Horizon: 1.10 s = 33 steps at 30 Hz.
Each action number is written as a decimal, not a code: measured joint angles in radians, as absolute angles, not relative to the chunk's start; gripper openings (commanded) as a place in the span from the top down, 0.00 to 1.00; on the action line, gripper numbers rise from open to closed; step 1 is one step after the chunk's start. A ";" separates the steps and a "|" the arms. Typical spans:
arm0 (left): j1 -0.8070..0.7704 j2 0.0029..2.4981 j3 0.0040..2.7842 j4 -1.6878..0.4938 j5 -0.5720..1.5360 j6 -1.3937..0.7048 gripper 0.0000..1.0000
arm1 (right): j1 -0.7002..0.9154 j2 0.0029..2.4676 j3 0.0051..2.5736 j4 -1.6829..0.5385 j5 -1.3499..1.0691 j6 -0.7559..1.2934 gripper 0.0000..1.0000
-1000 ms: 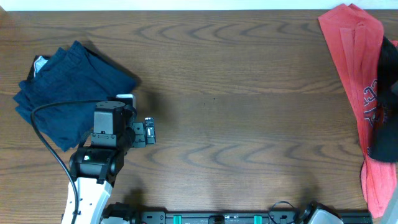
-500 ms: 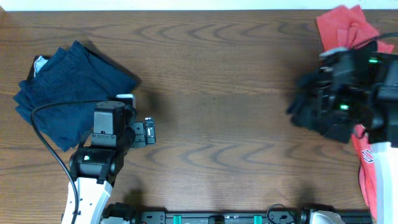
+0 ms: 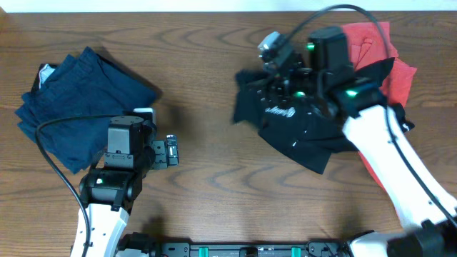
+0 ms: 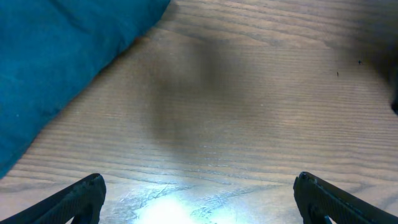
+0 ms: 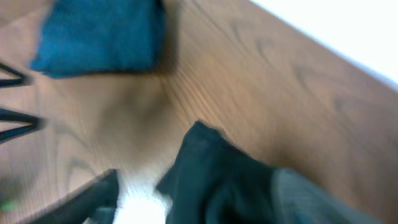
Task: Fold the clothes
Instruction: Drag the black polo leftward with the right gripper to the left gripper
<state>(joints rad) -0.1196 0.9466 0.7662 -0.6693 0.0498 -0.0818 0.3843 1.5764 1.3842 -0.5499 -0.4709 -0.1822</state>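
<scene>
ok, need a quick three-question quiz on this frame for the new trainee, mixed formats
1. True or false: the left gripper is shut on cloth.
2. Which garment lies nearest the middle of the table? A navy, B black T-shirt, C red.
3. What colour is the leftmost garment?
Key: 1 false, it is open over bare wood. 2 B. 3 navy.

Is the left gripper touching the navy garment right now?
Apart. The left wrist view shows the open left gripper over bare table, with wood visible between its fingers and the navy garment.
</scene>
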 measured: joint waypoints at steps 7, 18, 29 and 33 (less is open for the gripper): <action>-0.120 0.950 0.767 -0.587 0.122 -0.082 0.02 | 0.305 1.594 1.383 -0.745 -0.003 0.144 0.01; -0.194 1.240 0.772 -0.342 0.329 -0.194 0.02 | -0.006 1.483 1.384 -1.082 0.248 0.289 0.01; -0.420 1.667 0.774 0.002 0.419 -0.402 0.02 | -0.121 1.484 1.384 -1.248 0.234 0.297 0.01; -0.483 1.763 0.780 0.223 0.415 -0.443 0.17 | -0.121 1.484 1.384 -1.248 0.216 0.297 0.01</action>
<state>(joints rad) -0.4828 1.7634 0.7795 0.2230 0.4149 -0.4427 -0.1211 1.4837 1.3838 -1.2484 0.2165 0.2966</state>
